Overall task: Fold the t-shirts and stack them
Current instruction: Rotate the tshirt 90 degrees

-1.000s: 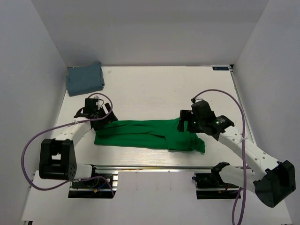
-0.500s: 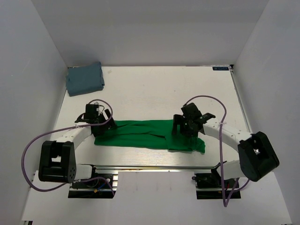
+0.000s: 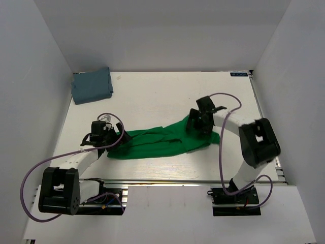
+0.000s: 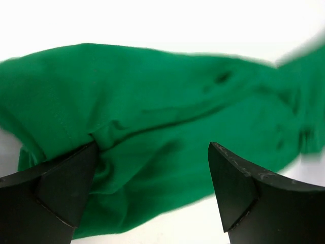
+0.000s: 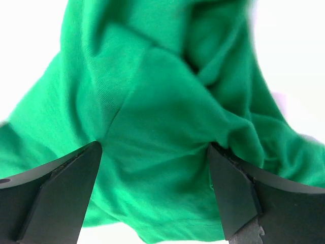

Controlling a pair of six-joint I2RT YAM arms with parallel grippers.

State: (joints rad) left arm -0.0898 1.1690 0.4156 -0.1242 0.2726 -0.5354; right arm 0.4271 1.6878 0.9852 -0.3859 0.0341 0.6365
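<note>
The bright green t-shirt (image 3: 157,142) lies crumpled in a long band across the middle of the white table. The slate grey-blue t-shirt (image 3: 91,85) lies folded in the far left corner. My left gripper (image 3: 116,137) is at the green shirt's left end. In the left wrist view its jaws (image 4: 152,178) stand wide apart over the green cloth (image 4: 152,101). My right gripper (image 3: 195,124) is on the shirt's right end. In the right wrist view its jaws (image 5: 152,178) stand wide apart with bunched green cloth (image 5: 162,147) between them.
White walls close in the table on the left, back and right. A metal rail (image 3: 167,181) runs along the near edge. Purple cables loop off both arms. A small dark label (image 3: 238,74) sits at the far right corner.
The right arm swung in and toward the back, and the shirt's right end went up and left with it, bunching. The left gripper moved a little nearer along the shirt's left end.
</note>
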